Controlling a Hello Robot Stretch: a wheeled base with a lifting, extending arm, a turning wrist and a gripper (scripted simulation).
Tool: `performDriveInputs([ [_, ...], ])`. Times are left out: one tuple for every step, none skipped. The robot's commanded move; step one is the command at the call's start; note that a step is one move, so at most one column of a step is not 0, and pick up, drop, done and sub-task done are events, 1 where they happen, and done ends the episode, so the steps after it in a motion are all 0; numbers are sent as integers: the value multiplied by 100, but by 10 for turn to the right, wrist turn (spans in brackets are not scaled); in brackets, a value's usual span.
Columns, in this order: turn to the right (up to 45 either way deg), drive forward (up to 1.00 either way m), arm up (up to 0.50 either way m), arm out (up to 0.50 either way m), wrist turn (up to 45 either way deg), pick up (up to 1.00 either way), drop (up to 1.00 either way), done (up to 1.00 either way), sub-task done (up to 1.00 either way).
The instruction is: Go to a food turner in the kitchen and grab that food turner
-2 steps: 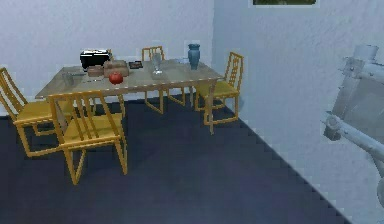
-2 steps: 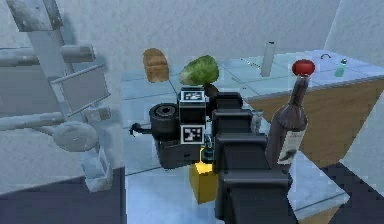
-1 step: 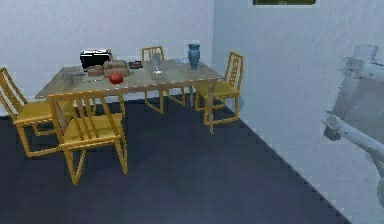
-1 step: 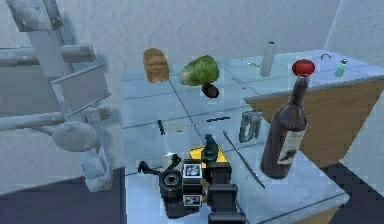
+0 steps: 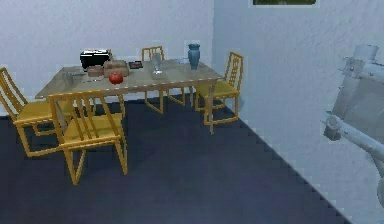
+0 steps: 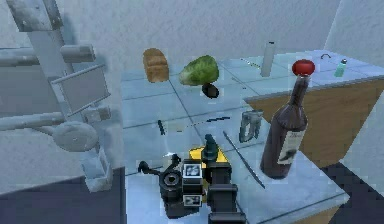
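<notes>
Arm side view: pincer (image 6: 148,168) sits at the near edge of the bench (image 6: 190,105), its opening and any load impossible to tell; a thin dark utensil (image 6: 246,165) lies flat on the bench between arm (image 6: 222,200) and bottle (image 6: 284,135).

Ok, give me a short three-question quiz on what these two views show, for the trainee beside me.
1. True or false: the blue vase stands on the dining table.
2. On the counter, what lies just right of the bread loaf in the arm side view? A) lettuce B) kettle C) frying pan
3. Fill in: the round thing behind the dark bottle's top is ___.
Key: 1 true; 2 A; 3 red.
</notes>
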Motion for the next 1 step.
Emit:
performDriveInputs([
  [0, 0, 10, 0, 0, 0, 0, 0, 0],
])
